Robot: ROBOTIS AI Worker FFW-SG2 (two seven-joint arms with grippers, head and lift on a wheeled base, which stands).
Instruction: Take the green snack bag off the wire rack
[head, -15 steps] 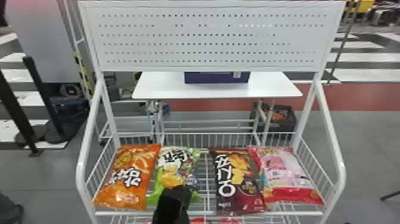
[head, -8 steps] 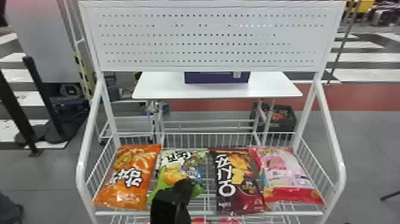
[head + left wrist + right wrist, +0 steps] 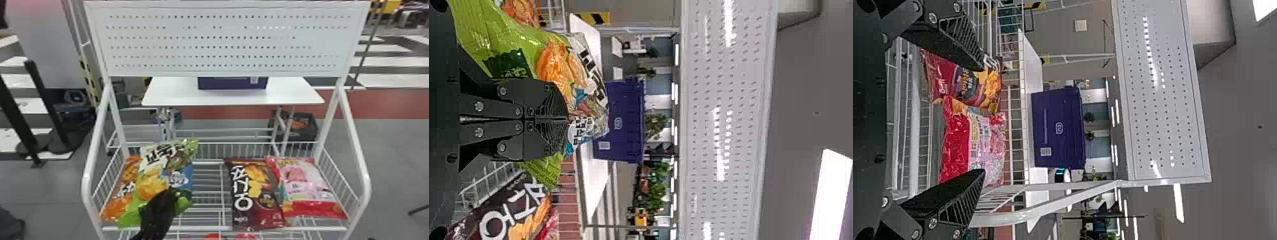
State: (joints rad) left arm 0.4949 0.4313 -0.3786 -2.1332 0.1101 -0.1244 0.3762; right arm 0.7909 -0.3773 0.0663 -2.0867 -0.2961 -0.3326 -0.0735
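In the head view my left gripper (image 3: 162, 204) is over the lower part of the green snack bag (image 3: 150, 178), which is raised and tilted above the rack (image 3: 207, 191), overlapping the orange bag. The left wrist view has the left gripper (image 3: 566, 119) with its fingers closed together on the green bag (image 3: 504, 30), whose film bulges out on both sides of them. My right gripper (image 3: 984, 120) is open with nothing between its fingertips, in front of the rack's right side.
An orange bag (image 3: 118, 201) lies at the rack's left. A dark brown bag (image 3: 255, 194) and a pink bag (image 3: 306, 188) lie to the right. White side rails (image 3: 354, 140) and a perforated back panel (image 3: 223, 41) frame the rack.
The green bag has risen off the rack's wires and shifted left, partly covering the orange bag. My left gripper has moved up and left with it.
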